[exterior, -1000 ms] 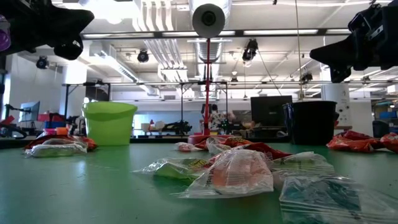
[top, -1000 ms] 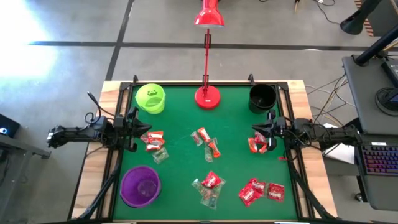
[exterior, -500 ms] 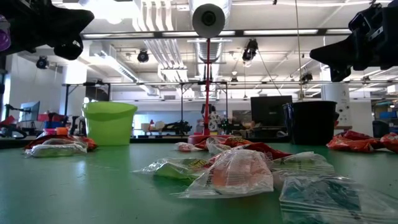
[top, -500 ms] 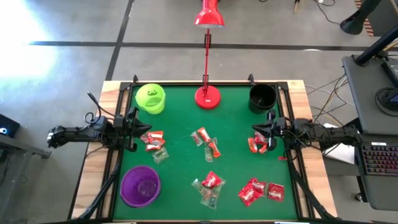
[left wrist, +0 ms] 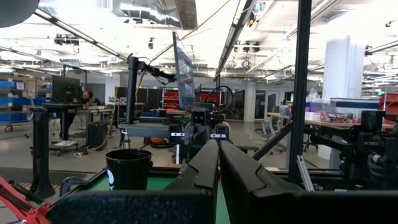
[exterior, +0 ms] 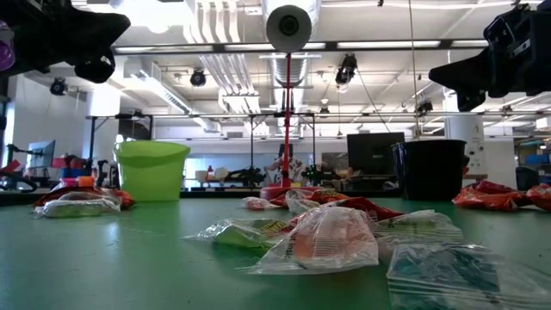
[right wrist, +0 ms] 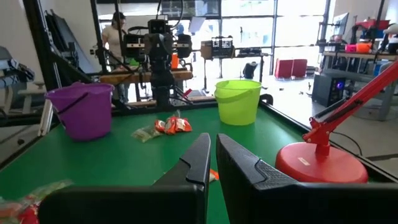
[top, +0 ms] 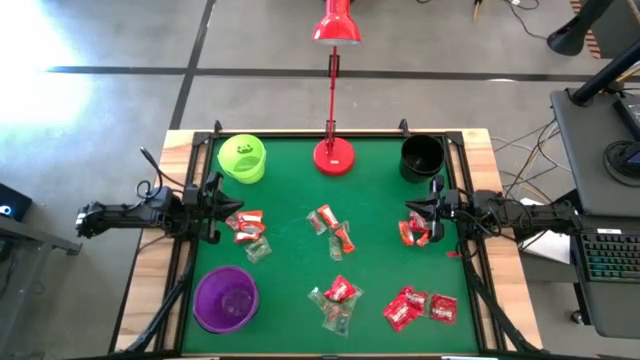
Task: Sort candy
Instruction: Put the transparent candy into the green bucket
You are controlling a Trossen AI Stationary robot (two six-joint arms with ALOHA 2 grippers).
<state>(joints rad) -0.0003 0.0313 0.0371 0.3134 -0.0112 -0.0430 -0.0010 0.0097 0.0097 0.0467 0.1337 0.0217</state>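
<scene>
Green felt covers the table (top: 290, 250), where the candy (top: 340, 290) lies scattered in small heaps from the left edge through the middle to the near right corner, while the left gripper (top: 222, 205) and right gripper (top: 412, 212) hang at opposite edges, fingers closed, holding nothing.

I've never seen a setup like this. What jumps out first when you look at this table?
Bright cups on a green table: a lime-green cup at the far left corner, a purple cup at the near left, a black cup at the far right. A red desk lamp stands at the far edge's middle. Shiny candy lies in scattered clusters, while the shut left gripper and right gripper wait at opposite sides.
</scene>
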